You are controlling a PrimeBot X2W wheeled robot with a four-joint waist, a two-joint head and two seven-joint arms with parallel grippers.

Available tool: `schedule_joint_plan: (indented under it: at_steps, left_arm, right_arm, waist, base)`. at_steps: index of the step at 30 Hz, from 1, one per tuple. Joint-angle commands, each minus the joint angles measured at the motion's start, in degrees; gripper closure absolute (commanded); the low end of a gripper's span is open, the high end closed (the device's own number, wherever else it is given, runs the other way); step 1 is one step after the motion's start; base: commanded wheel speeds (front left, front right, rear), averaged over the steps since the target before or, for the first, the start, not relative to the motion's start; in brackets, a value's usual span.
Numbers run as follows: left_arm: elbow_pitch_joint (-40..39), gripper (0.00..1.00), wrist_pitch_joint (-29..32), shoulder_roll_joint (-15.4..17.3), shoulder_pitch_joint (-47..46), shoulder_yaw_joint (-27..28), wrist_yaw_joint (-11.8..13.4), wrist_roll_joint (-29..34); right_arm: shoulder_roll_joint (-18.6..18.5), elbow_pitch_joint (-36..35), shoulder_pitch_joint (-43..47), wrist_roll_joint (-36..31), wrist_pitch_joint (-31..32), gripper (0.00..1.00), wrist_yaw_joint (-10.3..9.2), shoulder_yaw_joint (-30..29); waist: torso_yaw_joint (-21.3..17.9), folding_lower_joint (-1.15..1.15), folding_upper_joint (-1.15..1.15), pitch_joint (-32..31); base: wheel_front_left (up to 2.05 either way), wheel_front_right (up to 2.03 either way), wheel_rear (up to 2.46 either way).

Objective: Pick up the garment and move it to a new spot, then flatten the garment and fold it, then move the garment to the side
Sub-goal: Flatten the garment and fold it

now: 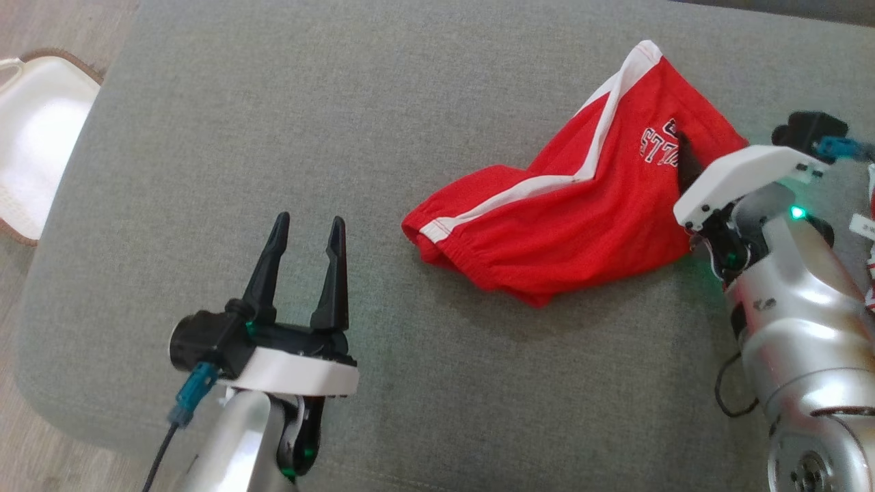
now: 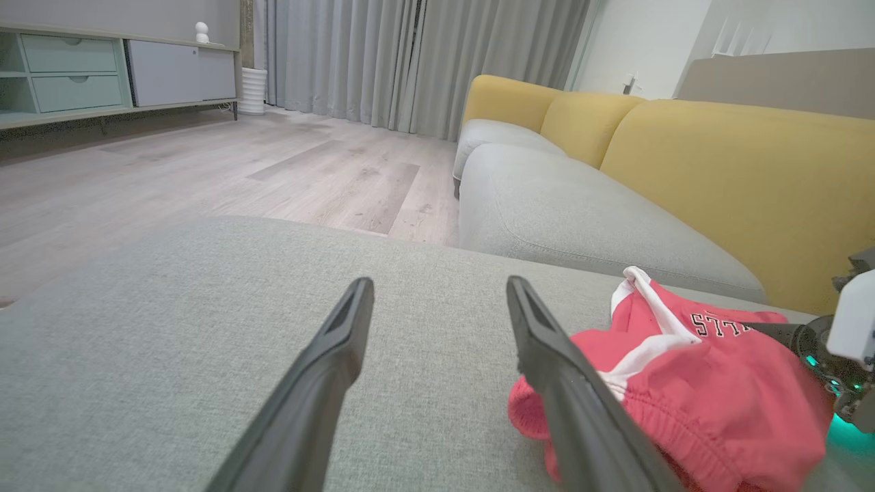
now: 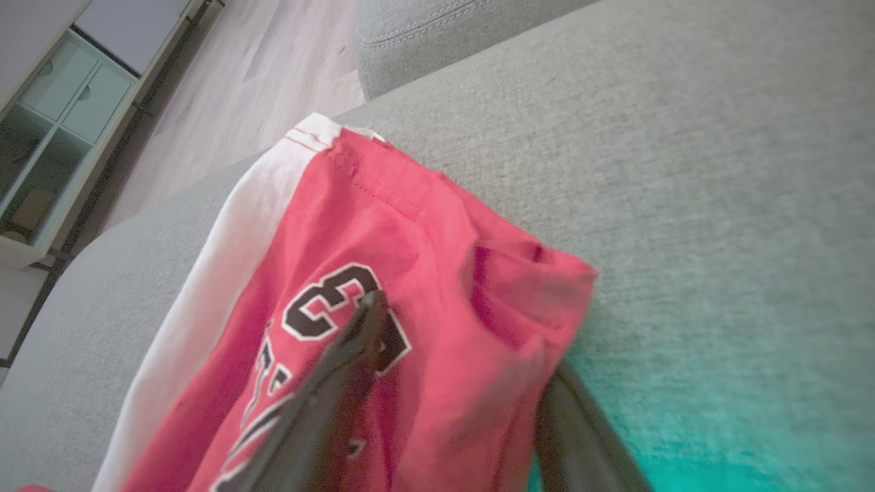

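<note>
1. Hanging over the near left of the grey cushion [image 1: 410, 102], the left gripper [image 1: 309, 225] stood wide with nothing between its fingers, well apart from the cloth
2. The red garment [image 1: 567, 219] lay crumpled right of centre, its long axis running from the near-left waistband to the far-right hem
3. The right gripper [image 3: 465, 342] was at that right end, jaws apart astride a fold, one finger on the lettering and the other beneath the edge; I judged it the arm to lift
4. The cushion looked soft and level; beyond were a cabinet [image 2: 68, 68], wood floor [image 2: 205, 164], curtains [image 2: 410, 61] and a yellow-backed sofa [image 2: 718, 171]
</note>
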Motion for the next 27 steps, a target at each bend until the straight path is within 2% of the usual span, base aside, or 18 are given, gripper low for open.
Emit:
schedule_joint_plan:
  at_steps: [1, 9, 14, 20, 27]
  left_arm:
    - [-2.07, 0.00, -0.29, 0.22, -2.39, 1.62, 0.28, -0.55]
    - [-2.28, 0.00, -0.29, 0.22, -3.17, 1.32, 0.85, -1.86]
    - [-2.45, 0.00, -0.29, 0.22, -2.79, 1.83, 1.09, -1.91]
    - [-2.51, 0.00, -0.29, 0.22, -2.27, 2.50, 0.78, -1.48]
    - [-2.47, 0.00, -0.29, 0.22, -1.18, 2.62, 0.82, -0.85]
  right_arm:
    - [1.66, 1.02, 0.41, -0.42, 0.39, 1.00, -0.05, 1.77]
    - [1.66, -0.35, -2.81, 0.35, -2.95, 1.00, -0.05, 3.53]
    - [1.66, -5.89, -1.51, 6.81, -4.47, 1.00, -0.05, 3.09]
    - [1.49, -13.45, 3.78, 11.33, -5.47, 1.00, -0.05, 1.04]
    - [1.60, -21.30, 12.88, 11.13, -6.75, 1.00, -0.05, -4.14]
  waist:
    - [-0.03, 0.00, 0.00, 0.30]
    - [-1.44, 0.00, 0.00, 0.72]
    - [-4.35, 0.00, 0.00, -0.39]
    - [-7.91, 0.00, 0.00, -1.61]
    - [-10.72, 0.00, 0.00, -3.71]
  base:
    - [0.00, 0.00, 0.00]
    - [0.00, 0.00, 0.00]
    - [0.00, 0.00, 0.00]
    - [0.00, 0.00, 0.00]
    - [0.00, 0.00, 0.00]
